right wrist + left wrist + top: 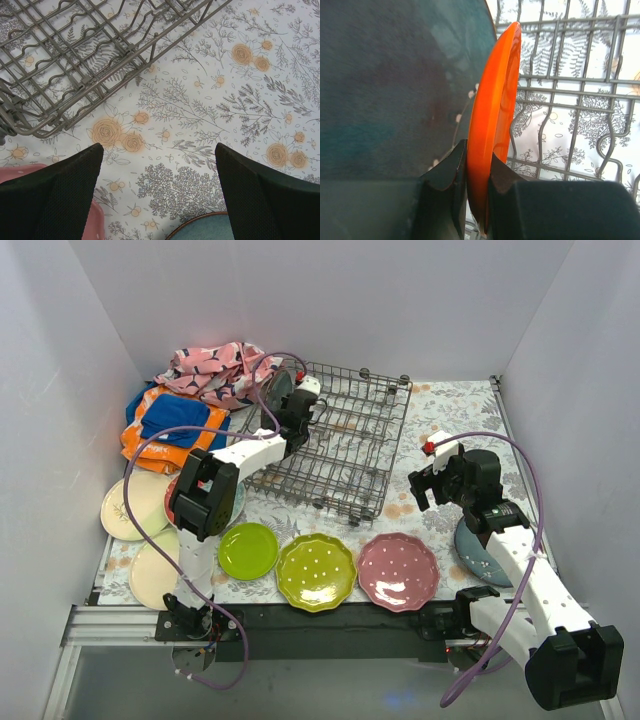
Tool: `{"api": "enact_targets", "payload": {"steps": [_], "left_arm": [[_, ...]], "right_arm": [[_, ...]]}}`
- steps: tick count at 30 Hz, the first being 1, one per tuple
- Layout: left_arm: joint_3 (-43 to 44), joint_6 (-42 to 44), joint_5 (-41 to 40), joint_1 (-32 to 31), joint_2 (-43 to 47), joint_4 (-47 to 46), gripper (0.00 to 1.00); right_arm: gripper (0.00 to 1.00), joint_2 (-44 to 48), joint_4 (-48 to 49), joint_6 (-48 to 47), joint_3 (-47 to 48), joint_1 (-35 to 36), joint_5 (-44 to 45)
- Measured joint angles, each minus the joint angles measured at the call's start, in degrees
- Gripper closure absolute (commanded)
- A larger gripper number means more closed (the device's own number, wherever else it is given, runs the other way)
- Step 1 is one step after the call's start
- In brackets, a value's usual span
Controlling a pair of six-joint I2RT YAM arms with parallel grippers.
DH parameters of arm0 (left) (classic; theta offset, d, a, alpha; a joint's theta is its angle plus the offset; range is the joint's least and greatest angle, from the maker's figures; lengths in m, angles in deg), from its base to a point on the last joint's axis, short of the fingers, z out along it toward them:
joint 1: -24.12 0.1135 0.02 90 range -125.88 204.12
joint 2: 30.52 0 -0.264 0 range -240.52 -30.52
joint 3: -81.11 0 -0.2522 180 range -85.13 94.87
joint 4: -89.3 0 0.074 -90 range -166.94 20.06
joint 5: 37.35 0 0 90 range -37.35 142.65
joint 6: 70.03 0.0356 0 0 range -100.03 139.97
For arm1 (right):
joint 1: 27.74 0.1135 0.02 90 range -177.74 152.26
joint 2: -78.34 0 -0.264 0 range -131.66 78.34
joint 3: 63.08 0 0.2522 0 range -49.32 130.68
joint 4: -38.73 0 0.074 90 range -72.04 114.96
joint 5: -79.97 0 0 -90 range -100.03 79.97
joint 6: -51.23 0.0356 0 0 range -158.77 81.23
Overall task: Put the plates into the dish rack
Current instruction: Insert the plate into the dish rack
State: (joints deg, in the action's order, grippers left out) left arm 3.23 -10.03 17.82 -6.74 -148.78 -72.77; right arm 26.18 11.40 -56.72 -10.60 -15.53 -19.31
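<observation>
Plain pale walls (330,300) close in the back, left and right. The surface (455,405) is covered with a white sheet printed with grey ferns and orange flowers, evenly lit. A metal rail (115,623) edges its near side.

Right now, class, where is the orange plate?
In the left wrist view the orange plate is held edge-on in the left hand, with the dish rack wires behind it and a dark blue-grey plate close on its left.
</observation>
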Motion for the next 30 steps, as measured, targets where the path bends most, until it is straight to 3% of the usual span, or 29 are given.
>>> {"api": "enact_targets", "payload": {"steps": [8,12,14,20,30], "left_arm": [[-0.35,-0.85,0.15,0.04,-1.46,-0.46,1.00],[-0.35,-1.18,0.11,0.09,-1.46,-0.48,0.89],[-0.35,-1.40,0.07,0.11,-1.46,-0.48,0.77],[-0.35,-1.97,-0.48,0.11,-1.46,0.31,0.66],[-0.17,-1.75,-3.63,0.11,-1.46,0.39,0.65]], "right_arm": [[0.03,0.00,0.00,0.04,0.00,-0.20,-0.20],[0.03,0.00,0.00,0.09,0.00,-0.22,-0.33],[0.03,0.00,0.00,0.09,0.00,-0.22,-0.33],[0.03,0.00,0.00,0.20,0.00,-0.26,-0.33],[0.03,0.07,0.00,0.26,-0.22,-0.52,-0.57]]}}
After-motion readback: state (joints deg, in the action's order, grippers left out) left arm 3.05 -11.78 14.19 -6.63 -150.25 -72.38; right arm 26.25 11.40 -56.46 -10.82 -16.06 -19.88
